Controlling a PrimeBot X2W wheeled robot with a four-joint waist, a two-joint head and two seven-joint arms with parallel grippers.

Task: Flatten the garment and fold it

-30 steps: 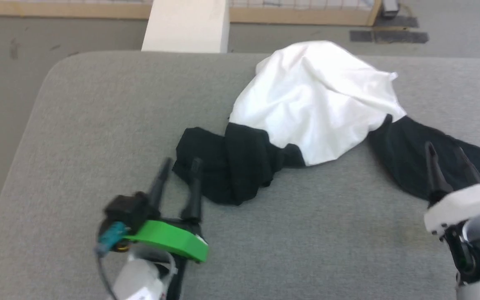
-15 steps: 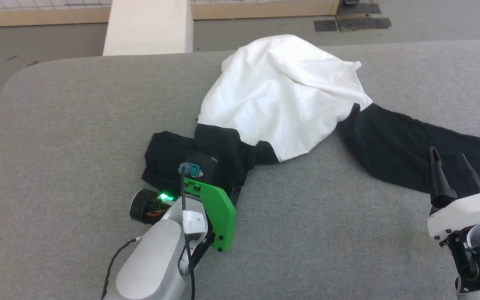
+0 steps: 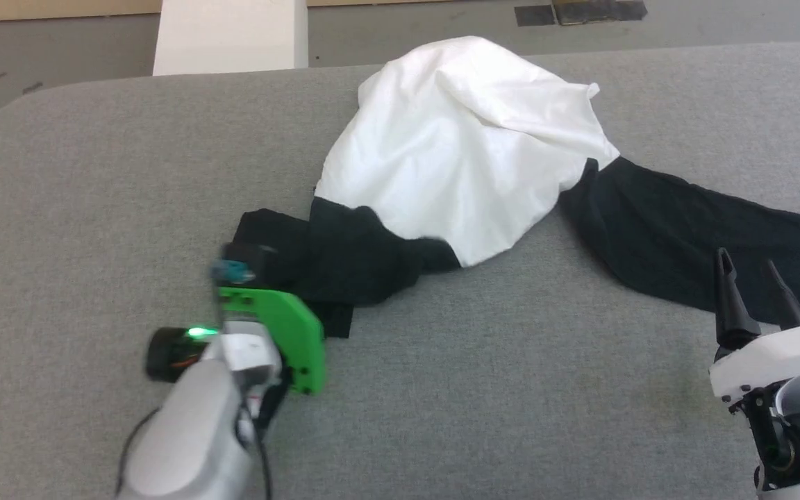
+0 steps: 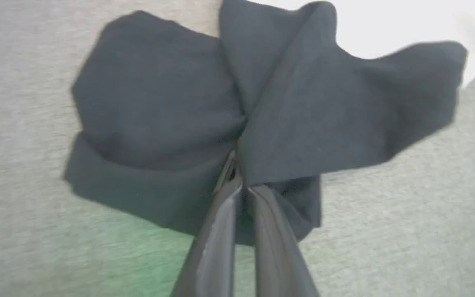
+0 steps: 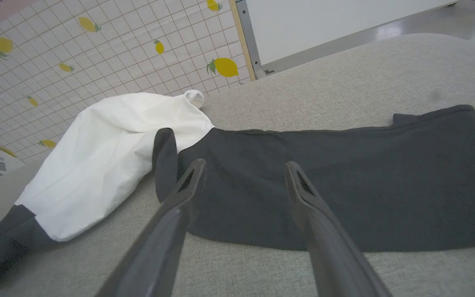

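The garment (image 3: 462,146) lies in a loose heap on the grey padded table (image 3: 129,173), towards its far edge and a little right of centre. Its white body is puffed up and wrinkled rather than flat. From the near left corner of the white part a crumpled black sleeve (image 3: 344,257) spills out in overlapping folds. On the other side a flat black sleeve (image 3: 685,236) stretches away to the right, lying smooth on the table.

The left gripper (image 4: 239,185) is down at the near edge of the crumpled sleeve. Its two dark fingers are pressed together on a fold of the black cloth, which rises in a ridge from their tips. The wrist picture is blurred, so I cannot say how many layers are caught. From the head view a green bracket (image 3: 282,326) on the wrist covers those fingers, and a small green light glows beside it.

The right gripper (image 3: 746,260) hangs at the near edge of the flat sleeve, fingers spread apart with nothing between them, pointing over the dark cloth and not touching it.

Beyond the table stand a white post (image 3: 230,35), grey floor (image 3: 60,48) and a tiled wall with lemon prints (image 5: 97,45).
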